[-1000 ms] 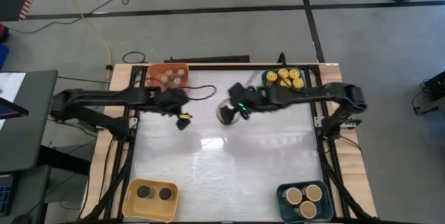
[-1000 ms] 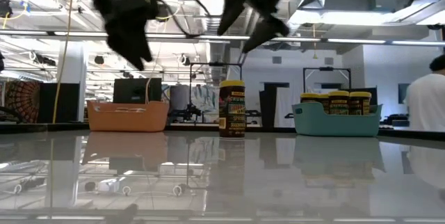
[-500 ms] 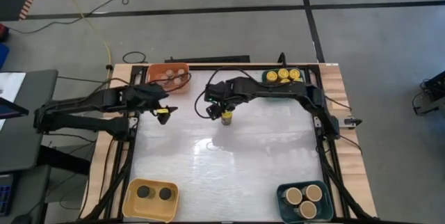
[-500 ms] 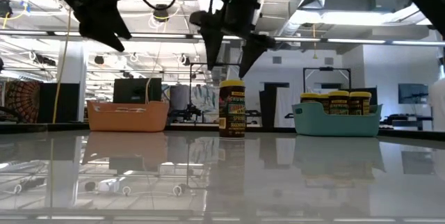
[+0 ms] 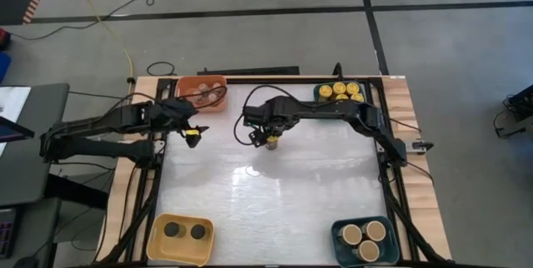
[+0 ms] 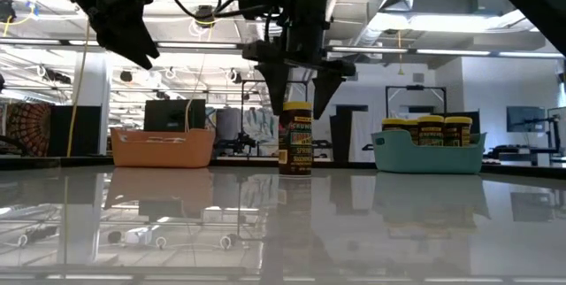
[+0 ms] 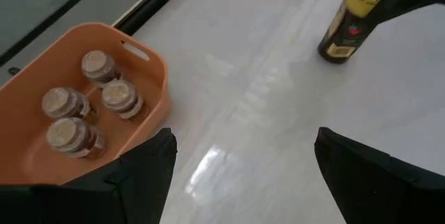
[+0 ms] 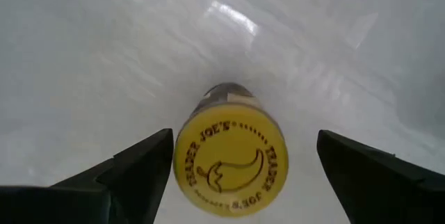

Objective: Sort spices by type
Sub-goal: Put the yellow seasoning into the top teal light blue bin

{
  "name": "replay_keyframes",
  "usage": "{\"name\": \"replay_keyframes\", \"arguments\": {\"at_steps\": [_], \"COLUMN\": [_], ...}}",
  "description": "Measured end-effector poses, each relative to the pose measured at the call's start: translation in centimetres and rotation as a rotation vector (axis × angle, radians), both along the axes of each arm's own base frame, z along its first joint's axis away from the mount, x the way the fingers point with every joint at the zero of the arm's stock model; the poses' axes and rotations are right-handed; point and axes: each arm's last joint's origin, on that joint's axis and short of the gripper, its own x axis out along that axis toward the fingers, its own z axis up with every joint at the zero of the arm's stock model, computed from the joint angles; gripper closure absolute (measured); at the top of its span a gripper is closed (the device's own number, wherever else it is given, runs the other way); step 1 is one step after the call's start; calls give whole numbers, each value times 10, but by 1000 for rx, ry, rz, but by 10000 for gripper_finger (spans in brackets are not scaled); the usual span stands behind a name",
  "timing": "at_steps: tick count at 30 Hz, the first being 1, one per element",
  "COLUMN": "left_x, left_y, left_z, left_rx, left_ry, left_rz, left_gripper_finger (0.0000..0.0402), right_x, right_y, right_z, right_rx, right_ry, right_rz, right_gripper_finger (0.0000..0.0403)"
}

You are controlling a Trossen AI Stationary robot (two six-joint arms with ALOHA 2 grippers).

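1. The table (image 5: 275,210) is white and glossy. Its middle and near half lie bare, giving wide room on every side of the lone jar.
2. My right arm reaches from the far right corner to the far centre. My right gripper (image 6: 297,99) hangs straight down over the yellow-lidded jar (image 6: 295,138), fingers spread wide, one on each side of the lid, not touching it.
3. My left arm lies along the far left edge. My left gripper (image 6: 141,50) is raised, fingers apart and holding nothing, near the orange bin (image 7: 149,78).
4. Bins stand at the four corners: the orange bin with four grey-topped jars (image 7: 90,106), the teal bin (image 6: 428,155) with yellow-lidded ones, the yellow bin (image 5: 179,239) with two black-lidded, and a second teal bin (image 5: 364,239) with three tan-lidded.
5. The yellow-lidded jar stands upright, long axis vertical, lid up, on the far centre between the orange and teal bins, well apart from both.
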Motion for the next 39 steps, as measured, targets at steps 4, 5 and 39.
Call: {"name": "replay_keyframes", "arguments": {"at_steps": [4, 5, 39], "left_x": [0, 0, -2], "left_y": [0, 0, 0], "left_z": [0, 0, -2], "left_rx": [4, 6, 94], "left_ry": [6, 8, 103], "left_rz": [-4, -5, -97], "left_gripper_finger": [75, 75, 75], "right_x": [0, -1, -174], "right_y": [-2, -2, -41], "right_z": [0, 0, 115], "right_rx": [35, 57, -146], "right_ry": [-3, -3, 32], "right_rz": [0, 0, -232], "right_gripper_finger": [70, 83, 155]}}
